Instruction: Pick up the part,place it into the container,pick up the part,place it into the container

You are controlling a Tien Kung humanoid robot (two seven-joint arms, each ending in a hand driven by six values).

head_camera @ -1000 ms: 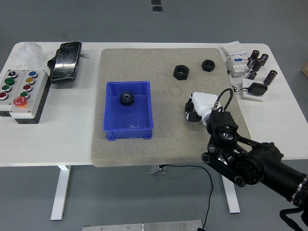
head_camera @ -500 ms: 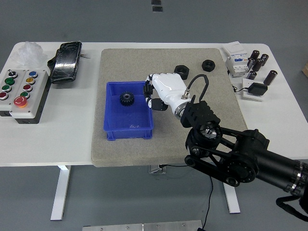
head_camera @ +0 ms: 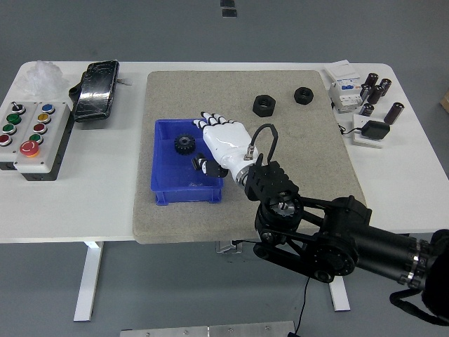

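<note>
My right hand (head_camera: 210, 144), white with black fingertips, reaches from the lower right over the blue container (head_camera: 186, 198) on the grey mat (head_camera: 309, 147). Its fingers are stretched out and spread above the bin's right half. A small black part (head_camera: 200, 166) shows just below the thumb, inside the bin; whether the thumb still touches it I cannot tell. A black gear (head_camera: 184, 144) lies in the bin to the left of the hand. Two black nuts (head_camera: 264, 104) (head_camera: 303, 93) rest on the mat at the back right.
A button box (head_camera: 31, 133), a black pouch (head_camera: 97, 90) and a white wad (head_camera: 41, 74) sit at the left. A breaker (head_camera: 344, 91), several capacitors (head_camera: 375, 90) and a black square block (head_camera: 375, 130) stand at the right edge.
My right hand has travelled left from the mat's right side to above the bin, carrying a black part. Its curled fingers have now spread out.
</note>
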